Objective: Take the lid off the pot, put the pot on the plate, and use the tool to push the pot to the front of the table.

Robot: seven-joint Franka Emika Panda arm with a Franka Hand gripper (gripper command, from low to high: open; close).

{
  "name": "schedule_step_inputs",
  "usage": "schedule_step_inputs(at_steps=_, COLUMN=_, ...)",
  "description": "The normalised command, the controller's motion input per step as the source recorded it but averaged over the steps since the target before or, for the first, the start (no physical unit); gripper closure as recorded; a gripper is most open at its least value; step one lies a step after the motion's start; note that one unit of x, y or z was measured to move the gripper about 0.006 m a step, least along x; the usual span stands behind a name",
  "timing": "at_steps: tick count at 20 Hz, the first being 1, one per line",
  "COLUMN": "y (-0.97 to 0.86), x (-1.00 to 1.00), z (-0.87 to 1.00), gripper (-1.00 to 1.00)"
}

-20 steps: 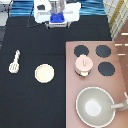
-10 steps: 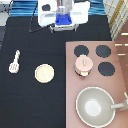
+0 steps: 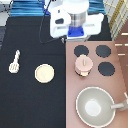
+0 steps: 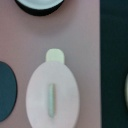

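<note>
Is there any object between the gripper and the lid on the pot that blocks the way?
Nothing visible does. The gripper hangs at the exterior view's top, above the stove's far edge. The lid sits on the pot just below it in that view, with only a black burner flat between them.

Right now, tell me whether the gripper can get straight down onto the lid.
Probably yes. The gripper hangs at the exterior view's top, above the stove's far edge, and the lid sits uncovered on the pot with nothing over it; the wrist view looks right down on it.
</note>
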Motion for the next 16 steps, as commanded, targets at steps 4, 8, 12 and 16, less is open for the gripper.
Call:
schedule_step_inputs(at_steps=4, y=0.48, x=0.41, z=-0.81, gripper=-1.00)
schedule_step_inputs(at_steps=8, y=0.36, x=0.46, z=-0.46, gripper=-1.00)
schedule_step_inputs(at_steps=12, y=0.26, x=0.23, z=-0.38, gripper=-1.00)
schedule_step_inputs(at_steps=16, y=0.28, x=0.14, z=-0.47, gripper=-1.00)
